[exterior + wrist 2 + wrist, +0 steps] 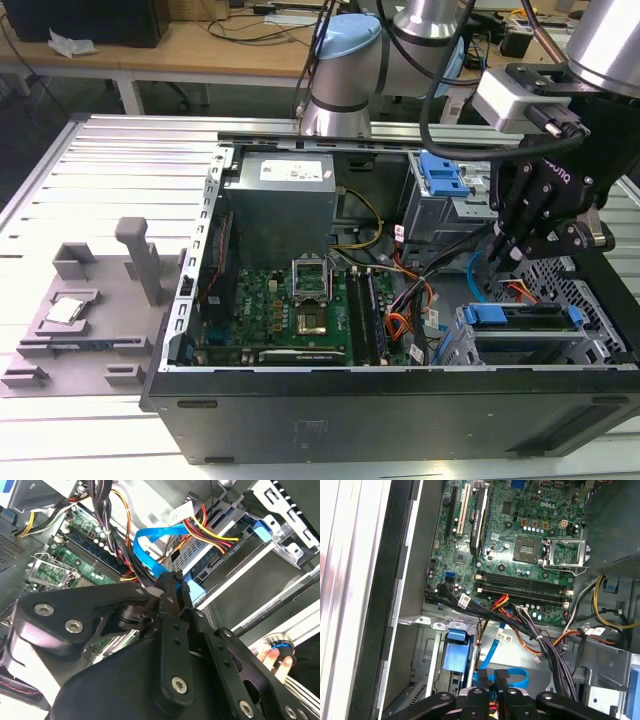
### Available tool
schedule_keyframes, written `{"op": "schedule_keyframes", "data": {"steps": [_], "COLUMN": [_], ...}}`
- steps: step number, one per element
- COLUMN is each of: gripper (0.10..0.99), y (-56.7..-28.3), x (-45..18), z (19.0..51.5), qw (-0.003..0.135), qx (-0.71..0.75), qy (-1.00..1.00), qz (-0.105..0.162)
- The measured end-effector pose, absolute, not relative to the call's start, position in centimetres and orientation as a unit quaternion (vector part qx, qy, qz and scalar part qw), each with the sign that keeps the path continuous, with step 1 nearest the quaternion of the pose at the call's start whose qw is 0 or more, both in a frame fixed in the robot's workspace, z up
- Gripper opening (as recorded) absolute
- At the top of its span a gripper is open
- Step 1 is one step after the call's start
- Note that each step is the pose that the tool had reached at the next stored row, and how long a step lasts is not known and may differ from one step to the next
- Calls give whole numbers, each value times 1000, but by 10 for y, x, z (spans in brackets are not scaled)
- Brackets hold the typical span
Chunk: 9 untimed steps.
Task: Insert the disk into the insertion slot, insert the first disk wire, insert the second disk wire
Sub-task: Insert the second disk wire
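In the exterior view the disk [520, 315], framed by its blue carrier, lies inside the insertion slot [600, 340] at the case's near right corner. My gripper [505, 250] hangs just above it, over the blue second disk wire [474, 270]. In the second wrist view the fingertips [172, 580] are slightly apart, closing around the end of the second disk wire [150, 540], whose loop rises behind them. The first disk wire [210, 530] runs to a black plug at the disk [220, 567] edge. In the first wrist view the gripper [495, 677] sits against the blue cable [516, 677] beside the carrier tab [452, 655].
The open case holds a green motherboard [290, 300], a grey power supply [280, 200] and a taller cage with a blue latch plate [445, 180]. Black cable bundles [545, 645] cross beside the gripper. A grey fixture [80, 310] lies on the table at the exterior view's left.
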State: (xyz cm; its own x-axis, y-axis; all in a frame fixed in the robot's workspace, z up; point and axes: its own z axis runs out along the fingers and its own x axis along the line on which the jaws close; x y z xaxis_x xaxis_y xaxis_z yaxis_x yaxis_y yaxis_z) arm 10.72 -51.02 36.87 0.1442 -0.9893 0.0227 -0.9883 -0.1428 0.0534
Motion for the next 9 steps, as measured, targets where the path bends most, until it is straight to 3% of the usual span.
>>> {"op": "schedule_keyframes", "data": {"steps": [9], "gripper": [165], "y": [-510], "x": [113], "z": [369], "qw": [30], "qx": [756], "qy": [-654], "qz": [-7]}}
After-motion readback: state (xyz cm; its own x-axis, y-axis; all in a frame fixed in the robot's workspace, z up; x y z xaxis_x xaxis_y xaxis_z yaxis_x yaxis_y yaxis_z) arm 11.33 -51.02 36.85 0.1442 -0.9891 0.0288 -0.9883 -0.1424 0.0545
